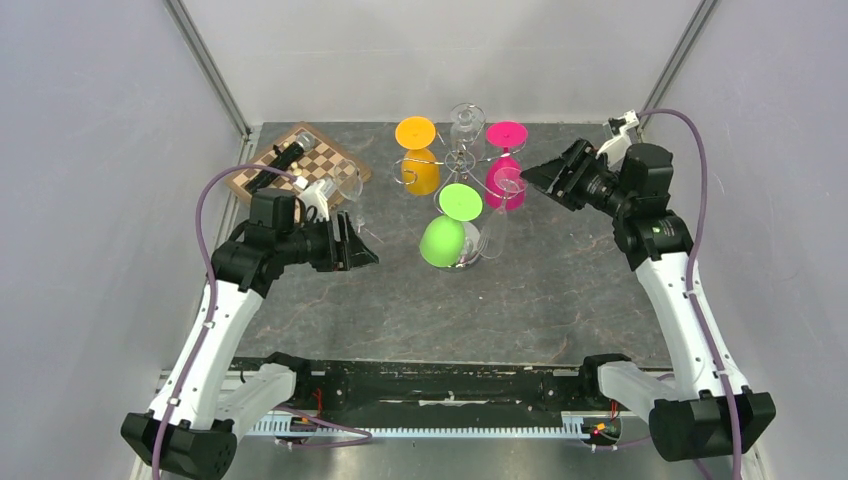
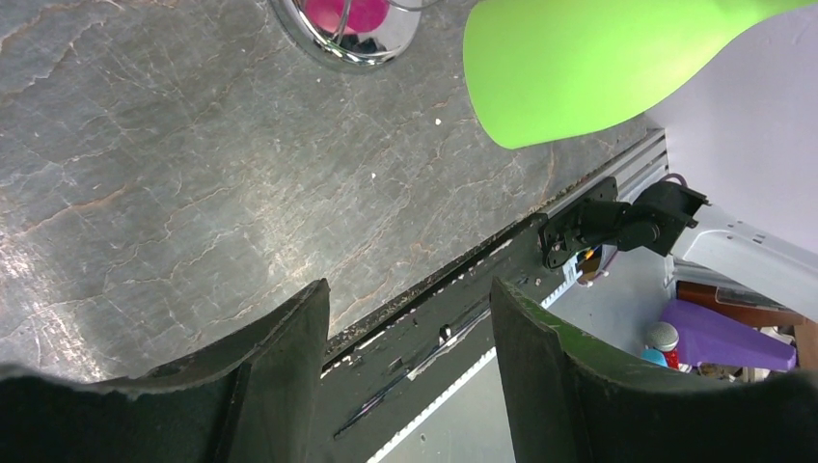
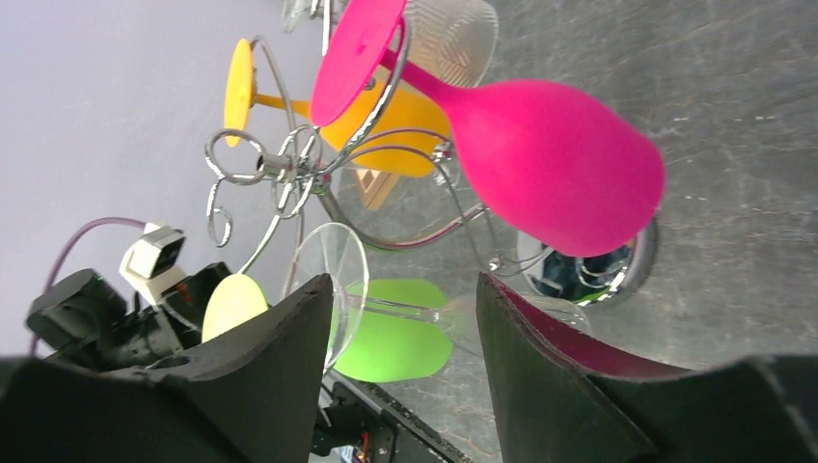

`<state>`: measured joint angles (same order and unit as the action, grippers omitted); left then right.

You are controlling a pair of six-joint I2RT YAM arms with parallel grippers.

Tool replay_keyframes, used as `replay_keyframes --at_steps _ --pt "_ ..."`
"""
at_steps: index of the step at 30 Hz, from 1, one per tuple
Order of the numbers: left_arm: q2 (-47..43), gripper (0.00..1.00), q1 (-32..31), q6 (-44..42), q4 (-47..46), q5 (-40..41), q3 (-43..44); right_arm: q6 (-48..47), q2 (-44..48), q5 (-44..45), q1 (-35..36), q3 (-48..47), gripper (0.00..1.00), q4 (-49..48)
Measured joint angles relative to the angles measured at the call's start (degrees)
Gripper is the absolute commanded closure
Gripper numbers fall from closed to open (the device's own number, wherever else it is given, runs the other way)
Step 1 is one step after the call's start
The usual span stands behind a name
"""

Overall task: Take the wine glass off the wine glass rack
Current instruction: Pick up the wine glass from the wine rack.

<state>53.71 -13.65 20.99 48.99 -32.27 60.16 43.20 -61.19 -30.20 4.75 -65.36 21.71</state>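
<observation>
The chrome wine glass rack (image 1: 460, 160) stands at the table's middle back, with wine glasses hanging upside down from it: orange (image 1: 420, 170), pink (image 1: 505, 185), green (image 1: 442, 240), a clear one at the back (image 1: 466, 120) and a clear one at the front right (image 1: 497, 215). My right gripper (image 1: 535, 175) is open just right of the pink glass. In the right wrist view the clear glass's stem (image 3: 429, 313) lies beyond the gap of the open right gripper (image 3: 403, 285), below the pink glass (image 3: 550, 164). My left gripper (image 1: 355, 245) is open and empty, left of the green glass (image 2: 588, 68).
A chessboard (image 1: 300, 160) with a black object on it lies at the back left. A clear glass (image 1: 345, 185) sits by its near corner, close to the left wrist. The rack's round chrome base (image 2: 352, 29) rests on the grey stone-pattern table (image 1: 560, 290). Walls enclose both sides.
</observation>
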Motion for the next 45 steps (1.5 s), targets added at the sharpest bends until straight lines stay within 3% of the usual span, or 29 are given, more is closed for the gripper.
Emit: replay_keyframes --at_steps 14,33,45 --pt "-0.83 0.32 0.00 -0.02 -1.01 -0.87 -2.89 6.47 0.50 -6.29 0.00 4.42 0.61 -10.43" --pt "-1.38 0.32 0.00 -0.02 -0.92 -0.83 -2.91 10.21 0.81 -7.45 0.00 6.36 1.00 -14.53" --pt "-1.40 0.32 0.00 -0.02 -0.52 -0.74 -2.91 11.50 1.77 -8.24 0.00 6.36 1.00 -15.67"
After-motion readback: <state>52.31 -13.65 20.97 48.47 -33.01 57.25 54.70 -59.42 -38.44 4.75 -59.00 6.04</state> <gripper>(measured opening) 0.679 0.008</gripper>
